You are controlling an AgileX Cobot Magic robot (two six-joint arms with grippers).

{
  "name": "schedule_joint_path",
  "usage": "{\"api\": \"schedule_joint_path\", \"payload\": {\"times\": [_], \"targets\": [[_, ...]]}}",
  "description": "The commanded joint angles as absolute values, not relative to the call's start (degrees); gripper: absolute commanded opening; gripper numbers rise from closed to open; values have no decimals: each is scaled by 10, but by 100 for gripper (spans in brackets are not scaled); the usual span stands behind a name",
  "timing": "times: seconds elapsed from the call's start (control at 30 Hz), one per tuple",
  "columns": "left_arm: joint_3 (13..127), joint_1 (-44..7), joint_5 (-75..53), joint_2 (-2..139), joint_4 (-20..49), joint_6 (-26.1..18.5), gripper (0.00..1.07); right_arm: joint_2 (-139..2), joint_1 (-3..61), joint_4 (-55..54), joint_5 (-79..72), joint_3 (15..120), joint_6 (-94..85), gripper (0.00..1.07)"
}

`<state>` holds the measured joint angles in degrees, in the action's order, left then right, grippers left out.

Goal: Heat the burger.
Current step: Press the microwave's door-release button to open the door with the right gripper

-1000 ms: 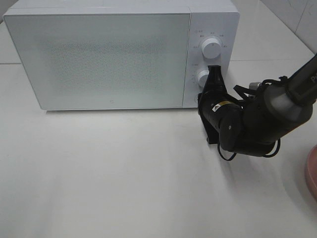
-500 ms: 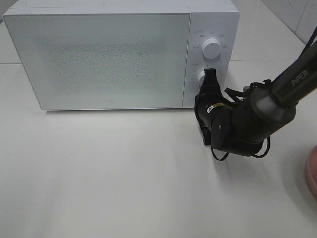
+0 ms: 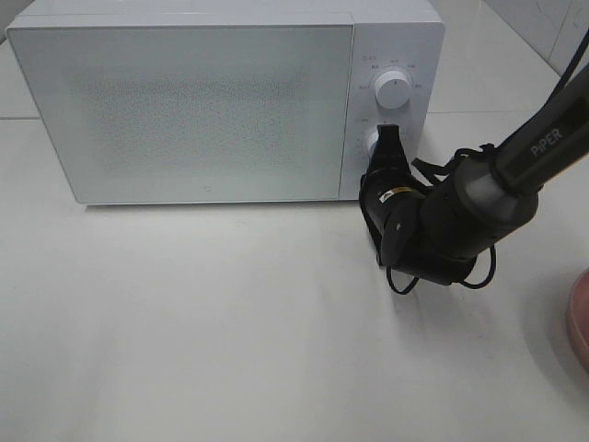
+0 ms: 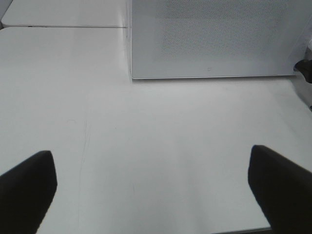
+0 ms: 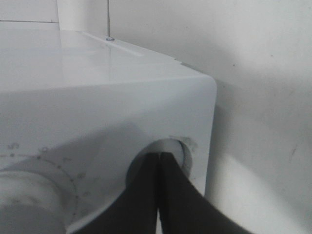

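Observation:
The burger is out of view. The white microwave [image 3: 202, 101] stands at the back of the table with its door closed. My right gripper [image 3: 389, 136] is shut, its two black fingers pressed together. Their tips touch the lower knob [image 3: 375, 144] on the control panel, under the upper knob [image 3: 396, 89]. The right wrist view shows the joined tips of this gripper [image 5: 160, 157] against the lower knob [image 5: 176, 150]. My left gripper [image 4: 153, 178] is open and holds nothing, held high and back from the table.
A pinkish-red plate [image 3: 580, 318] shows at the right edge of the table. The right arm [image 3: 460, 216] reaches in from the right across the table in front of the control panel.
The right arm has shifted slightly left, keeping the shut fingertips at the lower knob. The left gripper has not moved.

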<state>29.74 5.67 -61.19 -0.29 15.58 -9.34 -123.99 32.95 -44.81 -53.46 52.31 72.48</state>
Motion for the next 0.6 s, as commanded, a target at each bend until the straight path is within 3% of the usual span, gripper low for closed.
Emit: {"api": "schedule_joint_path", "payload": {"times": [0.03, 0.17, 0.6], "targets": [[297, 60, -615, -3, 158, -93, 100, -1242, 316, -433, -626, 563, 711, 0], [297, 60, -615, -3, 158, -93, 100, -1263, 316, -434, -678, 602, 710, 0], [297, 60, -615, -3, 158, -93, 100, -1261, 316, -439, -639, 608, 694, 0]]}}
